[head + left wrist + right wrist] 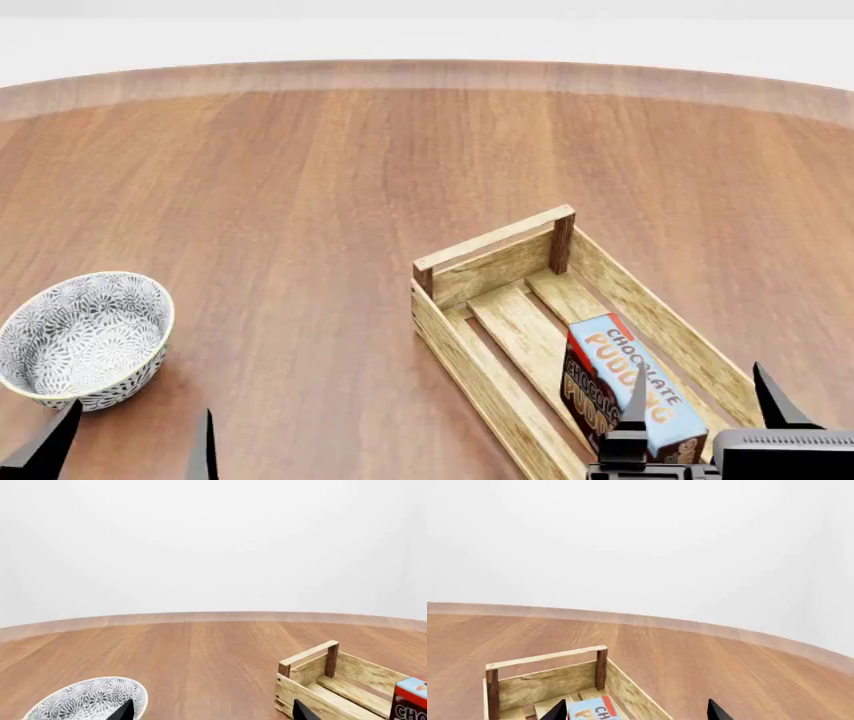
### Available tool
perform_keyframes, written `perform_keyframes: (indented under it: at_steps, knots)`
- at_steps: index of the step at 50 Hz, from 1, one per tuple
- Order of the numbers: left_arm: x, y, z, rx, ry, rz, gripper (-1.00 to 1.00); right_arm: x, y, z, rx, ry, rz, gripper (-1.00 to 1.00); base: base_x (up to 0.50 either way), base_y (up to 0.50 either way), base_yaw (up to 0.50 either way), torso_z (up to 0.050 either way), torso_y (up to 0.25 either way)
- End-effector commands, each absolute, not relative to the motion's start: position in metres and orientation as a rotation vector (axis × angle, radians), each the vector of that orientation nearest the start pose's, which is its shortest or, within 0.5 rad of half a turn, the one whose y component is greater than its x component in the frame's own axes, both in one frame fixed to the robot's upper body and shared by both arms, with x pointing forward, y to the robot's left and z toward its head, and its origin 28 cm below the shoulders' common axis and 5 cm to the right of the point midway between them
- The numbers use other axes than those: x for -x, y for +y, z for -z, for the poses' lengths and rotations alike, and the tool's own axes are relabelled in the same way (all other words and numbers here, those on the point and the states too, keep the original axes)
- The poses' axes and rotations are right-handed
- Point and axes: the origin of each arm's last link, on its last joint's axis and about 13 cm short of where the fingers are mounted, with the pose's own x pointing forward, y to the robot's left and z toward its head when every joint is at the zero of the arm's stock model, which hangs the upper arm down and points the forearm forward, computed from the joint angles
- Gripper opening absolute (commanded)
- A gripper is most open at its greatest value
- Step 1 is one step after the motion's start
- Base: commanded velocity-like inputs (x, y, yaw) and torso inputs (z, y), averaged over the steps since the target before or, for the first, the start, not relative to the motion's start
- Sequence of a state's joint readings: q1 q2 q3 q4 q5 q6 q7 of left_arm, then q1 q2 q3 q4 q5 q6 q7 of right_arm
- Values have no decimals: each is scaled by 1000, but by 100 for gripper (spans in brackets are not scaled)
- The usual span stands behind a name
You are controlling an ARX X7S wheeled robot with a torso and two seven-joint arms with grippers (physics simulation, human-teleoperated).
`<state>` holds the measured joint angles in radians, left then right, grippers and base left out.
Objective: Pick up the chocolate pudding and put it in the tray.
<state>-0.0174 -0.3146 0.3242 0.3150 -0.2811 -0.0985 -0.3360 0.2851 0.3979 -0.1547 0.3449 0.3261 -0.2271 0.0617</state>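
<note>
The chocolate pudding (627,385), a small carton with a light-blue face and orange lettering, lies inside the tray (461,345), a light-wood slatted crate, at its near end. It also shows in the right wrist view (590,710) and the left wrist view (408,700). My right gripper (701,400) is open and empty, just above and on the near side of the pudding, its fingertips (557,712) spread wide. My left gripper (134,440) is open and empty at the near left, beside the bowl.
A grey-white patterned round bowl (83,338) stands on the wooden table at the near left, also in the left wrist view (90,700). The table's curved far edge (427,75) runs along the back.
</note>
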Motion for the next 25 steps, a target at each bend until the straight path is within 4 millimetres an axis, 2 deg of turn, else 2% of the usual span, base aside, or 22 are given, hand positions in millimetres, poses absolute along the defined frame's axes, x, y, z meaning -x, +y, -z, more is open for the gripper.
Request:
perform_keyframes:
  at_steps: [1,15,25]
  knots:
    - [-195,196,-81,-8,-168,67,100,-254,-185,-71,89,-251,12,100,0,0,0,0,0]
    - [-185,196,-98,-15,-217,77,100,-227,-177,-100,75,-375,-13,100,0,0,0,0,0]
    - [-176,196,-106,-10,-246,86,100,-207,-175,-106,62,-419,-12,100,0,0,0,0,0]
